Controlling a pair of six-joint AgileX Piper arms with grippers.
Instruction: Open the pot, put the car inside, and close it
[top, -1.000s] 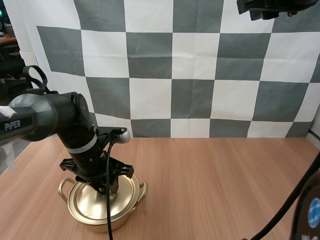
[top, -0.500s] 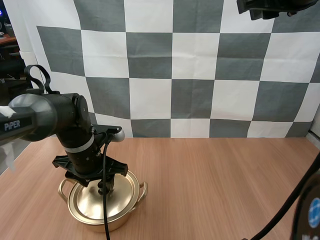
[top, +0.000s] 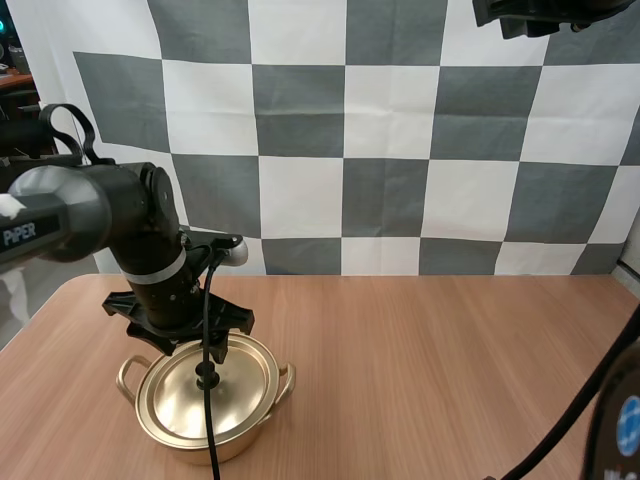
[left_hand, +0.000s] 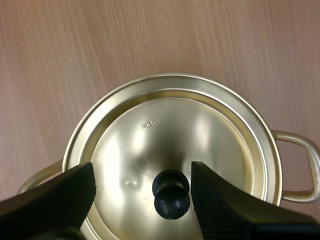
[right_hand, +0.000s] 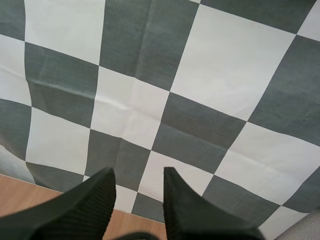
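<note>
A gold pot (top: 232, 438) stands near the table's front left, its gold lid (top: 175, 395) seated on it with a black knob (top: 207, 377) in the middle. My left gripper (top: 198, 350) hovers just above the lid. In the left wrist view my left gripper (left_hand: 142, 172) is open, its fingers (left_hand: 65, 192) standing on either side of the knob (left_hand: 171, 194) and above the lid (left_hand: 200, 130), touching neither. My right gripper (right_hand: 137, 172) is open and holds nothing, raised high.
The pot's side handles (left_hand: 300, 165) stick out left and right. Bare wooden table (top: 450, 360) stretches to the right of the pot. Part of my right arm (top: 620, 420) stands at the front right edge.
My left gripper has risen off the lid and let go of the knob, which now shows below it. The lid stays on the pot.
</note>
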